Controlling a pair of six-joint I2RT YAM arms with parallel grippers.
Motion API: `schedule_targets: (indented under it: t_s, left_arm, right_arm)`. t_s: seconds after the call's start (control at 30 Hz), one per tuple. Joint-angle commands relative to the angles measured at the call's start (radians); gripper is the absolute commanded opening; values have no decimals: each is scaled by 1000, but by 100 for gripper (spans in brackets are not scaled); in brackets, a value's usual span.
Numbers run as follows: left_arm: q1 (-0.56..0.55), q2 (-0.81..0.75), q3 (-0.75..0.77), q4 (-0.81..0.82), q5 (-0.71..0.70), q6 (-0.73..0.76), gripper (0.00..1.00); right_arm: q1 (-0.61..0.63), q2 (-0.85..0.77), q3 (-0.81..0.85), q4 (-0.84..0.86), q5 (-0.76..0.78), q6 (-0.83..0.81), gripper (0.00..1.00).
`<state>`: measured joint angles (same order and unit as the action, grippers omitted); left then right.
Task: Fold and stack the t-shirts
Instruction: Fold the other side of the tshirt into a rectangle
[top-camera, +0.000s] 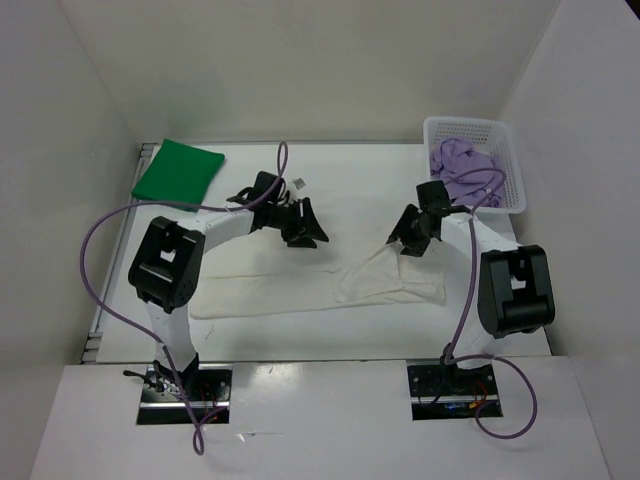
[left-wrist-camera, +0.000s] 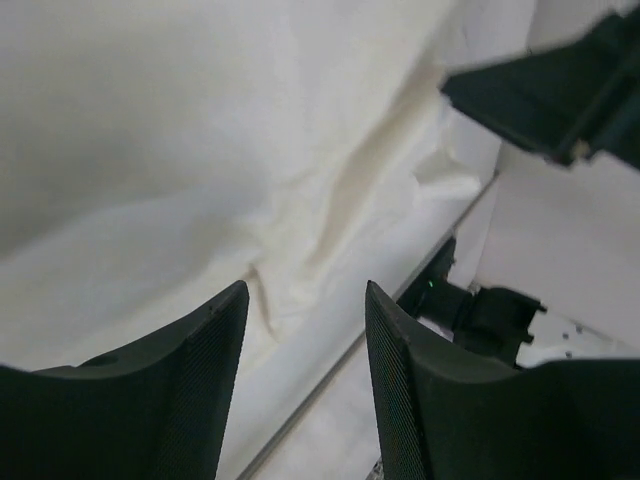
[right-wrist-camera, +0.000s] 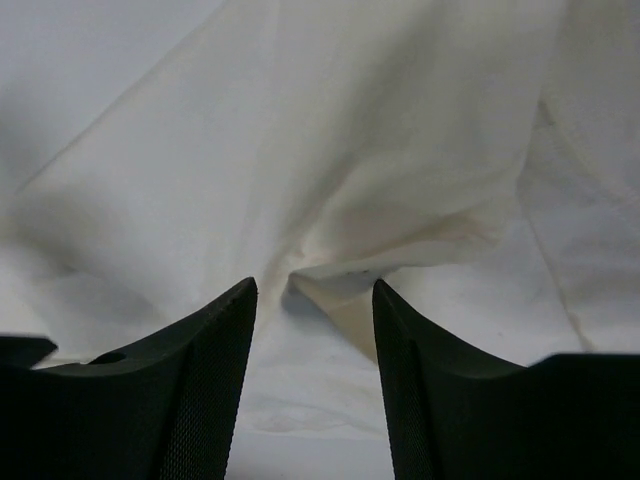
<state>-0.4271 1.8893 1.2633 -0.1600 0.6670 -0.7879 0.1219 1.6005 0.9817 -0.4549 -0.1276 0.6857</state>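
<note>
Of the t-shirts, the white-cream one (top-camera: 300, 292) lies in a long, partly folded strip across the middle of the table. A bright green one (top-camera: 176, 172) rests folded at the far left, and a light purple one (top-camera: 463, 166) is bunched in the basket. My left gripper (top-camera: 306, 234) hovers just beyond the cream shirt's far edge, open and empty. In the left wrist view it (left-wrist-camera: 306, 290) frames creased cream cloth (left-wrist-camera: 300, 190). My right gripper (top-camera: 406, 240) is open above the strip's right end. In the right wrist view it (right-wrist-camera: 315, 285) stands over a raised fold (right-wrist-camera: 400, 235) without touching it.
A white lattice basket (top-camera: 508, 140) stands at the far right corner. White walls close in the table on three sides. A small white tag-like item (top-camera: 298, 183) lies near the left arm's wrist. The table's near edge (left-wrist-camera: 330, 370) and the right arm's base (left-wrist-camera: 485, 315) show in the left wrist view.
</note>
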Motion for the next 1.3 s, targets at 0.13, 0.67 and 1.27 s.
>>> schedule_targets:
  t_s: [0.13,0.67,1.27]
  left_arm:
    - [142,146,18,53,-43,-28,57]
    - [332,189,-76,142,-56,-85,55]
    - [300,-189,-266,134,-90,-74,55]
  right_arm:
    - [28,-16,-34,33,11,-17,22]
    - [61,-257,-218,-200,3,143,10]
    - [73,-248,-32,-199,20,78,6]
